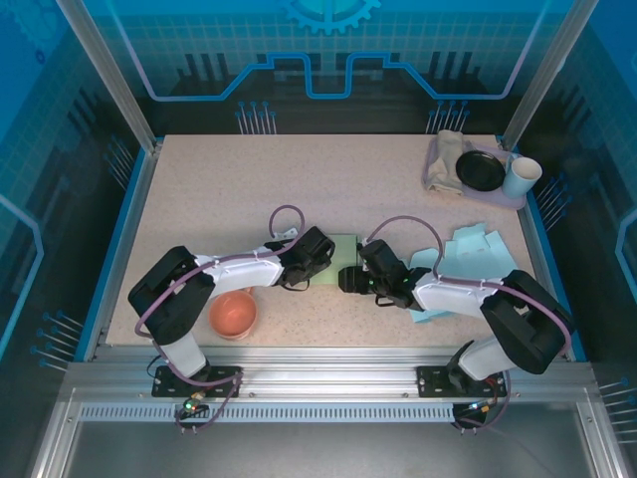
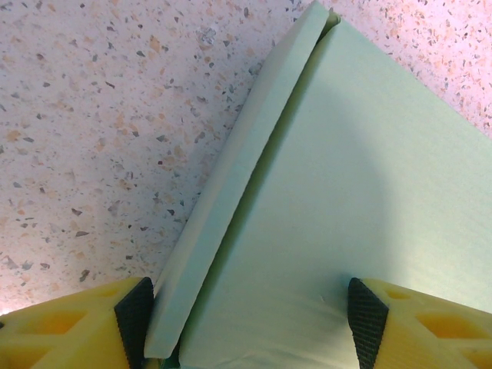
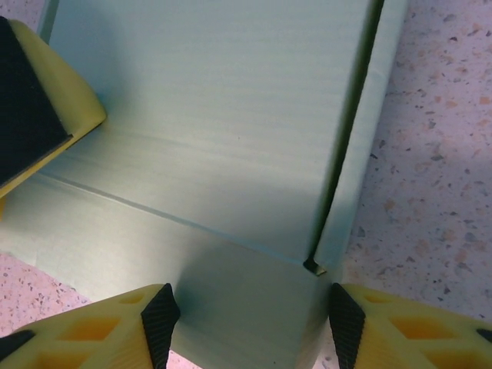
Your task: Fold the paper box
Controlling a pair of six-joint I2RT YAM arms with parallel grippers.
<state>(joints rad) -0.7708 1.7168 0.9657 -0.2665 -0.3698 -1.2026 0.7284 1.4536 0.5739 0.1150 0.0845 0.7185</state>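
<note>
Tabletop [image 1: 299,179] bears paper box [image 1: 343,244], tray [image 1: 518,202] holding dish [image 1: 481,170], cup [image 1: 522,177].

a speckled pinkish-beige worktop [image 1: 299,169] fills the middle of the cell, with a blue rim [image 1: 121,239] along its left and right edges. a plain aluminium rail [image 1: 328,378] runs along the near edge, and a slotted strip [image 1: 328,410] lies just below it. slanted aluminium posts rise from the far corners, a left post [image 1: 105,75] and a right post [image 1: 547,70]. the back wall [image 1: 199,50] is a blue panel printed with a grid, light-blue lines and a gear motif [image 1: 331,12]. the side walls [image 1: 40,199] are the same blue. the light is even and the shadows soft.
</note>
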